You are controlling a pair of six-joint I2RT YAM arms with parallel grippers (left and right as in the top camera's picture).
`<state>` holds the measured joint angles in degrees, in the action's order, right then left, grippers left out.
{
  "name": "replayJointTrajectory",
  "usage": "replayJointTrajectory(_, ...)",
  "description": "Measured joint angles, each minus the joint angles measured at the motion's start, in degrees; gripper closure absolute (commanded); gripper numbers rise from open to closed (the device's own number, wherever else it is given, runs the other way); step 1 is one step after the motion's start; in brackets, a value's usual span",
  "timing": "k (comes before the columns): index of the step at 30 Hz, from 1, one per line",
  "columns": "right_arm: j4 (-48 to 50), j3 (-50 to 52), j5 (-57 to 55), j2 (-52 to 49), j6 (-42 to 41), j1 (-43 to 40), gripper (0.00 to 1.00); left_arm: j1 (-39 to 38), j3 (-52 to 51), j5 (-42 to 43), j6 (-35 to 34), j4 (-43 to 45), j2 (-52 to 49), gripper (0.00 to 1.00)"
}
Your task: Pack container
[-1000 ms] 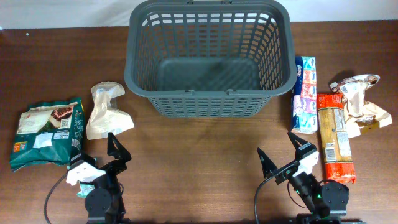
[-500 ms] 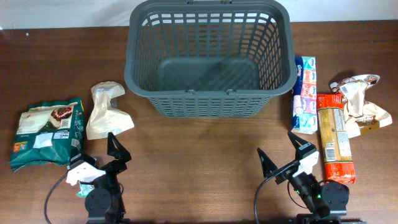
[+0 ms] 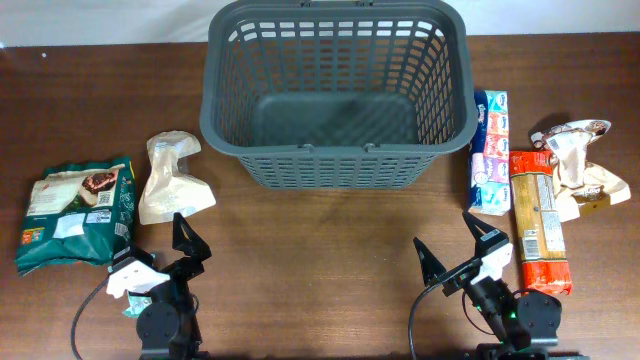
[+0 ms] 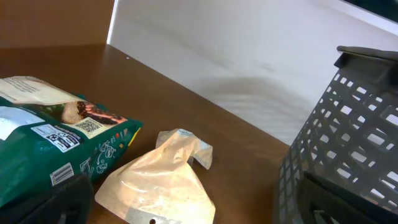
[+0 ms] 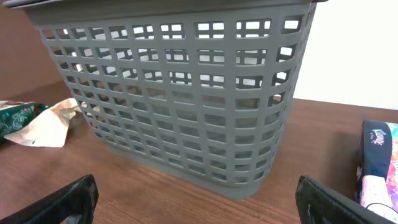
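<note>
The dark grey slotted basket [image 3: 338, 95] stands empty at the back middle of the table; it also shows in the right wrist view [image 5: 174, 87] and at the right edge of the left wrist view [image 4: 348, 137]. My left gripper [image 3: 180, 253] is open and empty at the front left, near a beige pouch [image 3: 172, 180] [image 4: 158, 183] and a green bag [image 3: 75, 212] [image 4: 43, 149]. My right gripper [image 3: 462, 252] is open and empty at the front right, left of an orange spaghetti pack [image 3: 538, 220].
A blue and white tissue pack [image 3: 489, 152] [image 5: 378, 163] lies right of the basket. A crumpled tan and silver wrapper [image 3: 575, 165] lies at the far right. A white wall runs behind the table.
</note>
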<state>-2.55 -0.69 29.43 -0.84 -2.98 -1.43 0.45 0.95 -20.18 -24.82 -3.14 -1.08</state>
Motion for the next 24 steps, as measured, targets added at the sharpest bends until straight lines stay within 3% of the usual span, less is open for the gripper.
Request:
replayJointTrajectory(10, 0.0, 0.0, -0.02, 0.0, -0.07, 0.0, 0.01, 0.0, 0.0, 0.5, 0.0, 0.0, 0.0, 0.01)
replayJointTrajectory(24, 6.71, -1.57, 0.31, 0.0, -6.78, 0.0, 0.01, 0.0, 1.38, 16.24, 0.22, -0.5, 0.0, 0.01)
